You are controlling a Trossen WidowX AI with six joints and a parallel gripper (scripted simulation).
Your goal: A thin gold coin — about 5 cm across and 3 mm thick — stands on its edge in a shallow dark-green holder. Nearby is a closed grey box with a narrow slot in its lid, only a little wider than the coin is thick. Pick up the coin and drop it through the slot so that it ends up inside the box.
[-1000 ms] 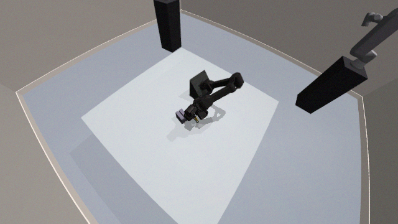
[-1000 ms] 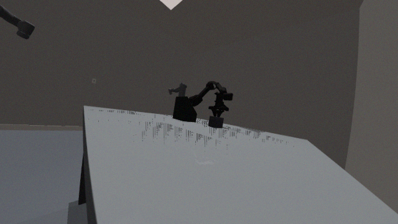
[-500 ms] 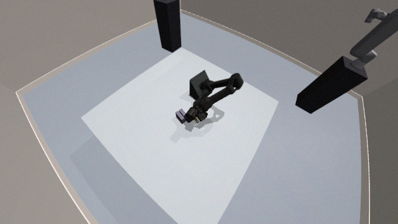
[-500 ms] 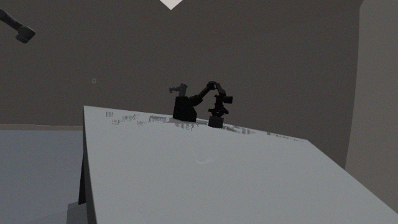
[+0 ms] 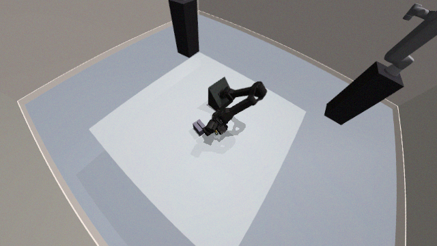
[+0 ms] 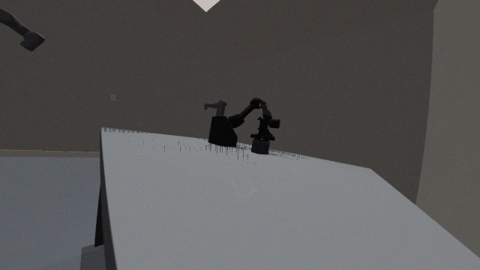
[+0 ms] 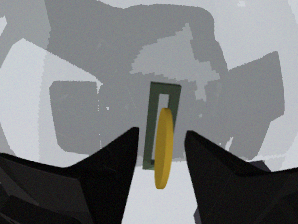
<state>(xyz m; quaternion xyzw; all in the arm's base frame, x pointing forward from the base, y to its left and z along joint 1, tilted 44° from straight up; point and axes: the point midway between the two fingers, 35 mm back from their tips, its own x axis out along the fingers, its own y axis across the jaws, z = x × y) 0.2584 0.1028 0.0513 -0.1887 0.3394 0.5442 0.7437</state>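
The gold coin (image 7: 164,150) (image 5: 216,131) stands on edge in the dark-green holder (image 7: 148,135). My gripper (image 7: 162,135) is open, with one fingertip on each side of the coin and a visible gap on both sides. The coin's flat faces are turned toward the fingers. The closed grey box (image 5: 198,128) (image 6: 260,147) stands close beside the gripper; the groove across its lid shows faintly in the top view. In the wrist view only bits of the box (image 7: 197,217) show past the right finger. In the exterior view the box hides the fingertips, coin and holder.
The arm's dark base (image 5: 217,96) (image 6: 222,132) stands on the white table (image 5: 153,137) (image 6: 262,210) behind the box. Two black pillars (image 5: 186,31) (image 5: 362,96) stand beyond the table, one bearing a grey arm (image 5: 410,37). Shadows lie around the holder.
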